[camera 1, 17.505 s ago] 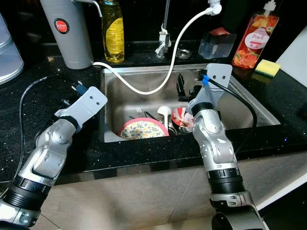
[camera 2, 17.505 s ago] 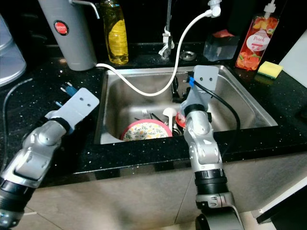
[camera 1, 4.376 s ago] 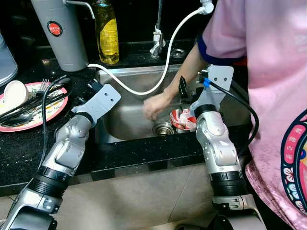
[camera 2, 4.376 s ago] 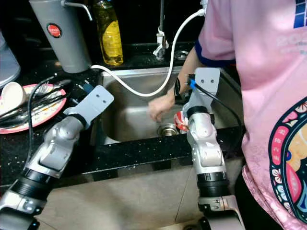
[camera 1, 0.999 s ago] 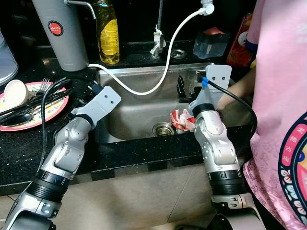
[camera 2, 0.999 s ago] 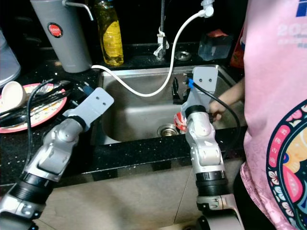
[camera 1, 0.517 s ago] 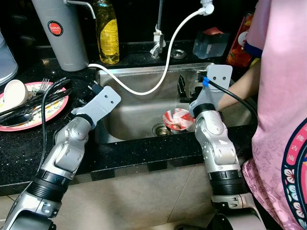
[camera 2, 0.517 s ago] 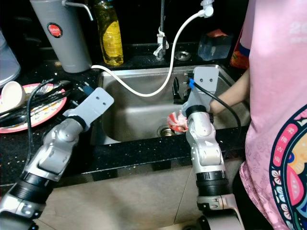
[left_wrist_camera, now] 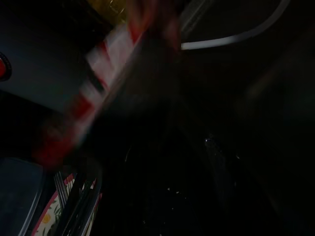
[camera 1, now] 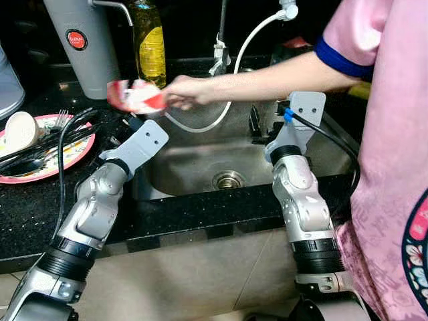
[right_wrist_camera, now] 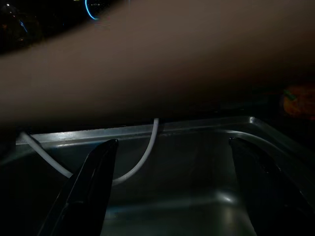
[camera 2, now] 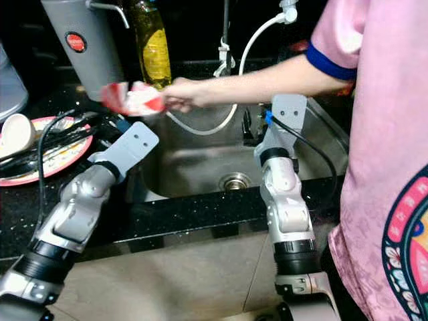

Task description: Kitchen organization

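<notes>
A person's hand (camera 1: 184,91) holds a red-and-white bowl (camera 1: 137,97) in the air over the counter, just left of the steel sink (camera 1: 194,160). The bowl shows as a red-and-white blur (left_wrist_camera: 101,69) in the dark left wrist view. My left gripper (camera 1: 132,123) hovers at the sink's left rim, right under the bowl. My right gripper (right_wrist_camera: 172,196) hovers above the sink's right half, open, with nothing between its fingers (right_wrist_camera: 91,184). The person's forearm (right_wrist_camera: 162,64) passes just above it. A pink plate (camera 1: 67,155) with a ladle (camera 1: 20,130) and cutlery lies on the counter at the left.
The person in a pink shirt (camera 1: 394,134) stands close at my right. A white hose (camera 1: 257,30) loops from the tap into the sink. A yellow soap bottle (camera 1: 150,47) and a grey canister (camera 1: 83,40) stand behind the sink. The drain (camera 1: 229,179) is uncovered.
The person's hand lifted the red-and-white bowl out of the sink and carried it left over the counter, arm now stretched across the sink. Both my arms stayed where they were.
</notes>
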`<state>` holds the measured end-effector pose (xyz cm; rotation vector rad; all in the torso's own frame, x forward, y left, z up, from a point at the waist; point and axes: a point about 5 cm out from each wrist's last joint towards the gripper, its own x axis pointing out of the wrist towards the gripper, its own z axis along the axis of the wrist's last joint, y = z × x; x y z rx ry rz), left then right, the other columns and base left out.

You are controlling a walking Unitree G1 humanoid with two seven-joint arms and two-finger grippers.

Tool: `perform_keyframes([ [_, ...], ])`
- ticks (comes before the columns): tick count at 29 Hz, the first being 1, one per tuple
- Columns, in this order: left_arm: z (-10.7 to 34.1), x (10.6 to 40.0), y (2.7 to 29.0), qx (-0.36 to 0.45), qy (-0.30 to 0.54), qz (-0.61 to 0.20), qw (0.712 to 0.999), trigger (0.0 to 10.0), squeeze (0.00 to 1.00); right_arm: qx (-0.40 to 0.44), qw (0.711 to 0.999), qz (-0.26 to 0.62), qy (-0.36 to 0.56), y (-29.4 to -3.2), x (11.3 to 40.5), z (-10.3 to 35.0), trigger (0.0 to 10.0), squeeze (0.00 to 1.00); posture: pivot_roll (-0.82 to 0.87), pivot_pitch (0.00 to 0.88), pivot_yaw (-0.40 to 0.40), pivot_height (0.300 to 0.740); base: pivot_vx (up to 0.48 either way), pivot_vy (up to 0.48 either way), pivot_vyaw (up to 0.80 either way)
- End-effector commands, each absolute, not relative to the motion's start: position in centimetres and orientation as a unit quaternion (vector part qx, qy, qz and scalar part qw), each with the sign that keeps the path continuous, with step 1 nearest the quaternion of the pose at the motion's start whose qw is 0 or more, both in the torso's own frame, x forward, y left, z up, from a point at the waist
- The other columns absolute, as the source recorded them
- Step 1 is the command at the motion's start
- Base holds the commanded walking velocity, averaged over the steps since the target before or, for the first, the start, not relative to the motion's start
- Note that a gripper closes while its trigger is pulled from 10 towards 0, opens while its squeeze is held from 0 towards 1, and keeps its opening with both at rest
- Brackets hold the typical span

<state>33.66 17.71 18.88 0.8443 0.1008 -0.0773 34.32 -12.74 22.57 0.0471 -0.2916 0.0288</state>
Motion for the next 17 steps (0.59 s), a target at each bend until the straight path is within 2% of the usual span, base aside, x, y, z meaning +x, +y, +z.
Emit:
perform_keyframes([
  [1,18.65,33.74,17.67,0.41,0.057,-0.036,0.91,10.0,0.0,0.023,0.99,0.007,-0.142,-13.12,34.16,22.4,10.0,0.0,0.03,0.0,0.008,0.74,0.0,0.0,0.0],
  [17,18.69,33.63,17.78,0.411,0.057,-0.036,0.909,10.0,0.0,0.027,0.989,0.015,-0.143,-12.5,34.41,22.57,10.0,0.0,0.03,0.0,0.006,0.74,0.0,0.0,0.0],
])
